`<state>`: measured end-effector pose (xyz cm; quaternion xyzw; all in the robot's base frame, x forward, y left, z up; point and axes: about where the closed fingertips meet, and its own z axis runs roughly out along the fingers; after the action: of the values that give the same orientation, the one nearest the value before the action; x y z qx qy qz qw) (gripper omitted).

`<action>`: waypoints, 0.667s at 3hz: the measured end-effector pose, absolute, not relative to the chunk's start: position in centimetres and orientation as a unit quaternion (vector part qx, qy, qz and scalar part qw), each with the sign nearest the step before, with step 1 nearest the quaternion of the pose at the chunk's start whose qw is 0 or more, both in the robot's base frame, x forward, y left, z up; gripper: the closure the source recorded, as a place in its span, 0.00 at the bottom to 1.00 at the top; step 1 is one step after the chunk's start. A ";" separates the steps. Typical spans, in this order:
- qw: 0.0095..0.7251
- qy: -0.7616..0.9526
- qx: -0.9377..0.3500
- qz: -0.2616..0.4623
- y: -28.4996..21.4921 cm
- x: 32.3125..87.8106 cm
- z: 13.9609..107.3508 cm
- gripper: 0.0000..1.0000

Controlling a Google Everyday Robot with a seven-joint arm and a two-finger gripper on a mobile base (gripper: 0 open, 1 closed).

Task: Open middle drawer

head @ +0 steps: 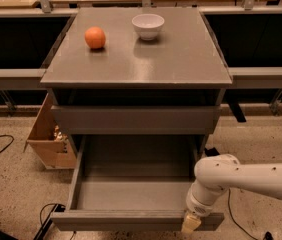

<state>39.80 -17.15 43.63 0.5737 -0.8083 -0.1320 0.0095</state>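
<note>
Looking through the camera view, the gripper point(191, 224) is a cream tip under the white arm point(261, 180); whether it grips cannot be told. It meets the right end of the flat grey front of the middle drawer point(131, 194), which stands pulled out beneath the front edge of the bench point(146, 64). A round orange point(95, 37) sits near the back-left corner, a white bowl point(148, 25) near the back edge, and a cardboard box point(48, 140) below the left edge.
</note>
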 end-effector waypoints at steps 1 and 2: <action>0.009 -0.808 0.574 -0.132 -17.2 39.8 43.6 0.00; -0.013 -0.816 0.564 -0.128 -18.1 39.7 45.2 0.00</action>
<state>39.74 -18.13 45.24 0.5638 -0.8158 -0.1280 -0.0127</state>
